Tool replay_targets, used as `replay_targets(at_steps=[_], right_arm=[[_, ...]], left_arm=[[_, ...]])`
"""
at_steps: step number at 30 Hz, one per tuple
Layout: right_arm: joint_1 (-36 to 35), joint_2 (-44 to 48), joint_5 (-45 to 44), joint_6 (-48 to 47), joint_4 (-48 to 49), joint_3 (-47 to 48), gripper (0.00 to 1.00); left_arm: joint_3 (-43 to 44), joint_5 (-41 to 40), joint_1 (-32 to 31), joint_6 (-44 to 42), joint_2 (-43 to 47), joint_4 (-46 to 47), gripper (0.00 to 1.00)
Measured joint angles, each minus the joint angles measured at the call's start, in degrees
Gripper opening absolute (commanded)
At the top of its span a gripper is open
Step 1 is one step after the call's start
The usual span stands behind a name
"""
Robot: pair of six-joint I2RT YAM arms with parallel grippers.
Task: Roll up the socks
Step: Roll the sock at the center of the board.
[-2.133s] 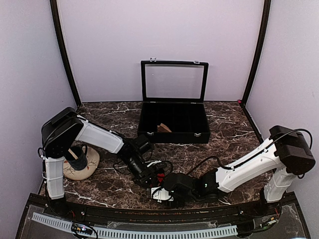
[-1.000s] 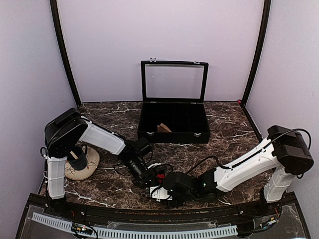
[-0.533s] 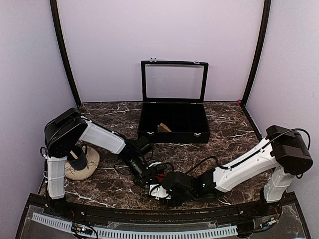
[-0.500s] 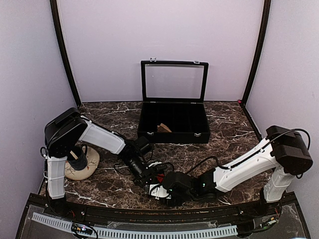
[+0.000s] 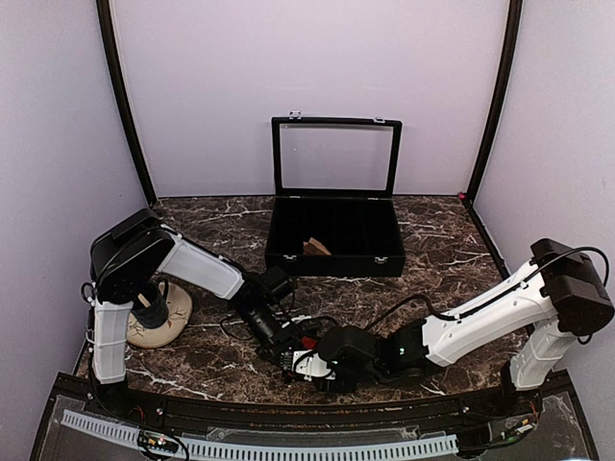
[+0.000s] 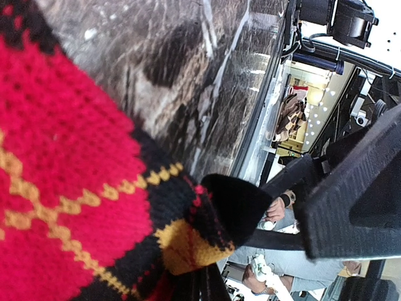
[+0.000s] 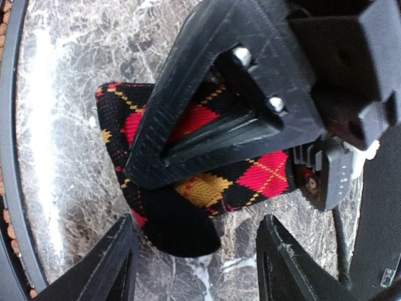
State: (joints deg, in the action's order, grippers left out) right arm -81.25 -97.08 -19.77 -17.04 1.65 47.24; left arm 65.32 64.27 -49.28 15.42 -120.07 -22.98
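The left gripper is staying clamped tight on the argyle sock, pinning it to the marble table near the front edge. The right gripper is spreading its jaws wider than a second ago and sliding slightly rightward over the same sock. Its two fingers are now standing well apart on either side of the sock's black end and, as far as the wrist view is showing, gripping nothing. That is suggesting the right claw is letting go to take a fresh bite, so the roll is looking barely begun: the sock is lying mostly flat, only its dark end curling. The left arm is reaching from its base at the left, forearm slanting toward centre, wrist low over the table. The right arm is stretching long and low from the right, wrist pointing left, meeting the left claw over the sock. A tan piece, likely the second sock, is lying in the black case behind
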Motion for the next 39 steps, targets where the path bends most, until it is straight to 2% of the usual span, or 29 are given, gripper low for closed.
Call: replay_targets(at_steps=[17,39], right_arm=[[-1.6,0.4,3.3,1.0,-0.7,-0.3,0.49],[-2.7,-0.4,4.3,1.7,-0.5,-0.8,0.48]], left_arm=[[0.1,0.7,0.0,0.0,-0.3,0.0,0.0],[0.1,0.9,0.3,-0.9,-0.4,-0.6,0.0]])
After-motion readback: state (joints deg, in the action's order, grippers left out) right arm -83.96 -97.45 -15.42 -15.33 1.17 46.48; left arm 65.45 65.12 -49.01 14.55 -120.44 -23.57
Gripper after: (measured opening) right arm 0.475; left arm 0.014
